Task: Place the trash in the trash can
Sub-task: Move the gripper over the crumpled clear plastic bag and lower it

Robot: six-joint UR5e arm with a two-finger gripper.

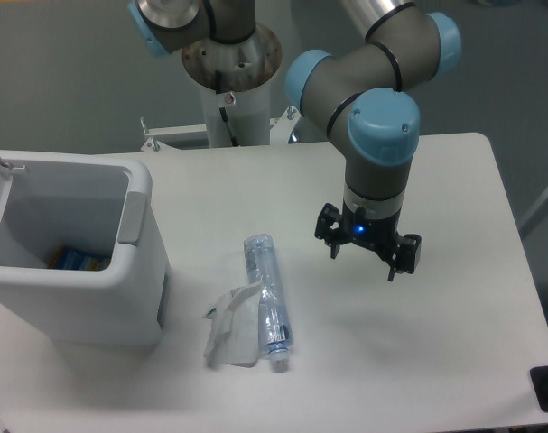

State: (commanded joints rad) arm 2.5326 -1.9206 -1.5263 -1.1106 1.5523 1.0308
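Hovering right of the bottle (pixel 267 300) and wrapper (pixel 230 329), the gripper (pixel 369 253) is held spread and empty, while the trash can (pixel 134 230) is left open at left for dropping.

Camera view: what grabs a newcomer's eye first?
The grey arm with blue caps, top centre, its gripper hanging open and empty above the table. Then the white trash can at left, lid up, something blue and yellow inside. Between them lie a clear bottle and a crumpled wrapper, touching.

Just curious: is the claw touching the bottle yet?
Apart. The camera view shows bare table between the claw and the bottle.
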